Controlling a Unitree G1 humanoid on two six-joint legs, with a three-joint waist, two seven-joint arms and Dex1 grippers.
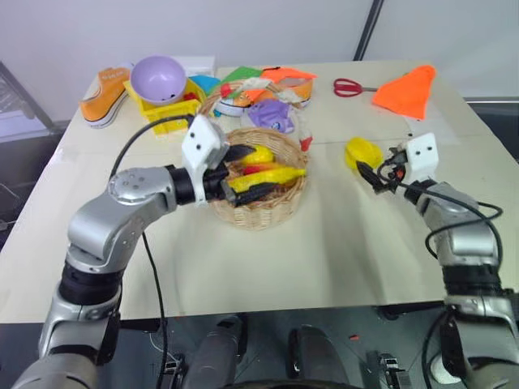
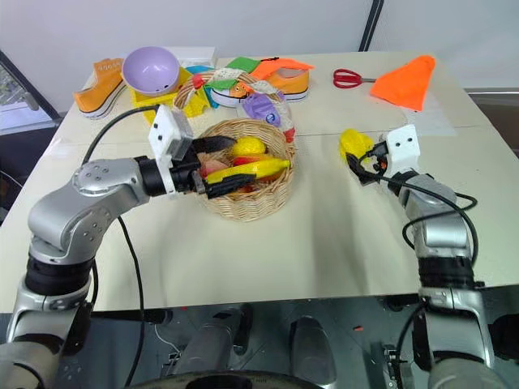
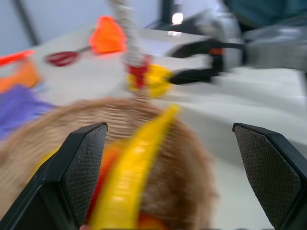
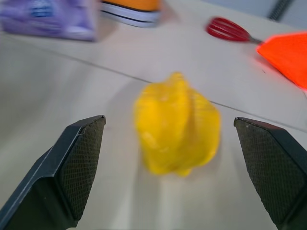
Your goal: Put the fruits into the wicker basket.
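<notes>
**Two spread pincers, one over the wicker basket, one facing the ridged fruit**

Head views: the wicker basket [image 1: 261, 188] stands near the middle of the counter [image 1: 268, 259], holding a banana [image 1: 272, 175], a lemon [image 1: 258, 154] and a red piece of fruit that cannot be told apart further. The left pincer [image 1: 243, 174] lies level across the basket's near-left rim, fingers spread, with the banana between and just beyond them; whether they touch it cannot be told. The ridged yellow fruit [image 1: 362, 151] sits on the bare counter to the right of the basket, well apart from it. The right pincer [image 1: 375, 177] points at this fruit from just beside it, fingers spread, nothing held.

Left wrist view: the two black fingers [image 3: 79, 172] stand wide apart over the basket; the banana runs up between them. Beyond the basket's wrapped handle [image 3: 132, 48], this view shows the ridged fruit with the right pincer close against it.

Right wrist view: the ridged fruit lies centred between the spread fingers [image 4: 72, 167], ahead of their tips. Behind it lie a red whisk [image 4: 228, 29], an orange cloth cone [image 4: 285, 55] and a lilac packet [image 4: 53, 19].
</notes>
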